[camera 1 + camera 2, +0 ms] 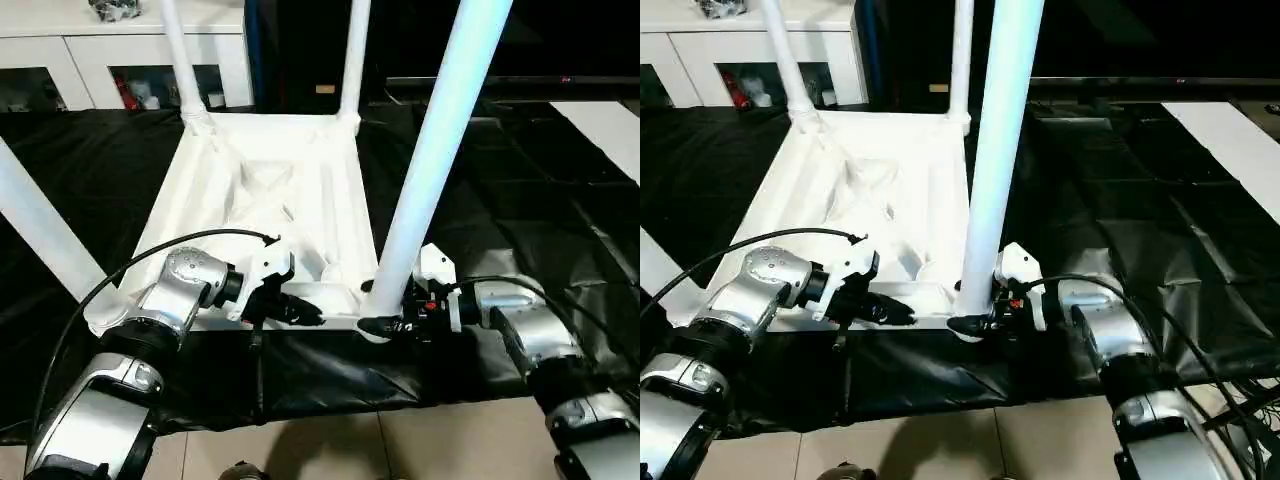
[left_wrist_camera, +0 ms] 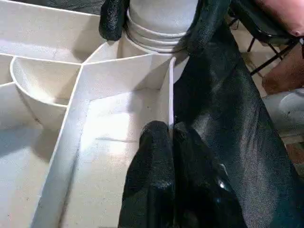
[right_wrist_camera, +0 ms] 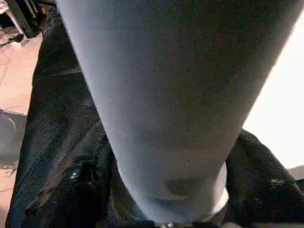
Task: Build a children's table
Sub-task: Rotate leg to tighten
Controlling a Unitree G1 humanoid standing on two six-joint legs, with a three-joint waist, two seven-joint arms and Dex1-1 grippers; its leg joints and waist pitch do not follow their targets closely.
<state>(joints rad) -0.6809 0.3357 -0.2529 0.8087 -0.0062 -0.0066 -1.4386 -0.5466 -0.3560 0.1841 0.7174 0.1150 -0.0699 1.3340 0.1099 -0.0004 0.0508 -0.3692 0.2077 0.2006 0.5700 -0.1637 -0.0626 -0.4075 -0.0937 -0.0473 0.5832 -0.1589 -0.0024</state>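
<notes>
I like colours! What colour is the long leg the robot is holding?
White: the long round plastic table leg shows best in the left eye view.

No lettering, label, brand or number is legible anywhere. The white table (image 1: 265, 190) carries no readable marking.

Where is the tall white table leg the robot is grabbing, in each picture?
Left eye view: the tall white tubular plastic leg rises right of centre.
Right eye view: it rises at centre.
Left wrist view: its ribbed base sits in the corner socket.
Right wrist view: it looms close.
Shared landmark: the right claw.
</notes>
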